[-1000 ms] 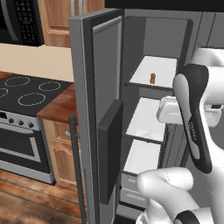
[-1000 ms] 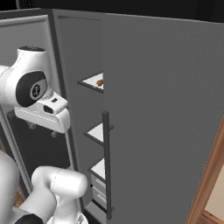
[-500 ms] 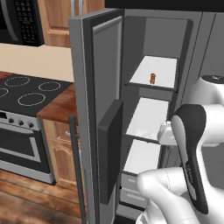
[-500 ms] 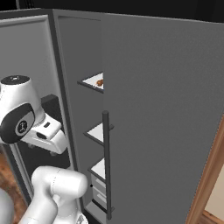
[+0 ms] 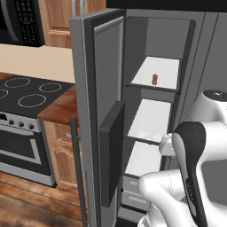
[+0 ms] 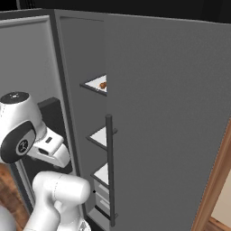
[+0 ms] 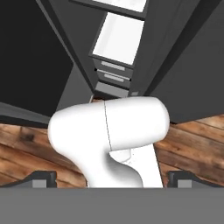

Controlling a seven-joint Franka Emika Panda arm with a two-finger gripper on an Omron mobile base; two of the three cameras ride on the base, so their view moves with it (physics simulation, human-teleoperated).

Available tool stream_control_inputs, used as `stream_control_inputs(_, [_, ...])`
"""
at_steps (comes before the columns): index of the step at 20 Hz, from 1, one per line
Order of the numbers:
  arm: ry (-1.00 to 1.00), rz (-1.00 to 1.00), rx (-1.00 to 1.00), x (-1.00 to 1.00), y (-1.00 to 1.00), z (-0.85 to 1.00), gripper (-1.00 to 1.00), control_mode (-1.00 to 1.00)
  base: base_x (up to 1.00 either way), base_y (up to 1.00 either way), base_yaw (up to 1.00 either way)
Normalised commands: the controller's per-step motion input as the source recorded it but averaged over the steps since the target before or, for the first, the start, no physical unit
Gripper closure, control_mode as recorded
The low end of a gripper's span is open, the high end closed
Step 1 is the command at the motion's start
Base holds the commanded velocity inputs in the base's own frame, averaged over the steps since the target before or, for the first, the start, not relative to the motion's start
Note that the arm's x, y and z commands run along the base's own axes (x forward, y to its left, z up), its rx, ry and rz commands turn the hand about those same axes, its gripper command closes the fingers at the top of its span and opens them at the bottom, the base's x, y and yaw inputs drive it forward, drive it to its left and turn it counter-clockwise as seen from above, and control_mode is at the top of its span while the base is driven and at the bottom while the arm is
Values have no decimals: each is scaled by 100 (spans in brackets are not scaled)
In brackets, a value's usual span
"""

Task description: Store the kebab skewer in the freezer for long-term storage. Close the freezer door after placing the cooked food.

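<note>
Hand view: my two small dark finger tips [image 7: 43, 178] sit far apart at the bottom corners, so my pincer [image 7: 112, 180] is spread wide with nothing between the tips. It looks down past the wooden plank floor [image 7: 192, 144] towards the foot of the tall grey fridge, where two light grey drawers [image 7: 111, 72] sit under a white shelf [image 7: 119, 37].

Left base view: my hand hangs low, in front of the lower part of the open compartment. To its left stands the tall grey freezer door with the black rectangular dispenser panel [image 5: 104, 128], swung open, long vertical bar handle [image 5: 78, 173] on its outer edge. High above the pincer, the tiny brown-orange kebab skewer [image 5: 154, 79] rests on the top white shelf [image 5: 157, 73], well apart from me.

Right base view: the same skewer [image 6: 103, 85] shows on that top shelf, past the edge of the plain grey door [image 6: 167, 122].
</note>
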Motion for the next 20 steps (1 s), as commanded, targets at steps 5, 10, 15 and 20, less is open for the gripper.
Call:
stream_control_inputs(5, [4, 0, -1, 1, 0, -2, -100, -100, 0, 0, 0])
stream_control_inputs(10, [0, 0, 0, 0, 0, 0, -100, -100, 0, 0, 0])
stream_control_inputs(15, [0, 0, 0, -3, 0, 0, -100, 100, -7, 0, 0])
stream_control_inputs(20, [0, 0, 0, 0, 0, 0, -100, 100, -44, 3, -2])
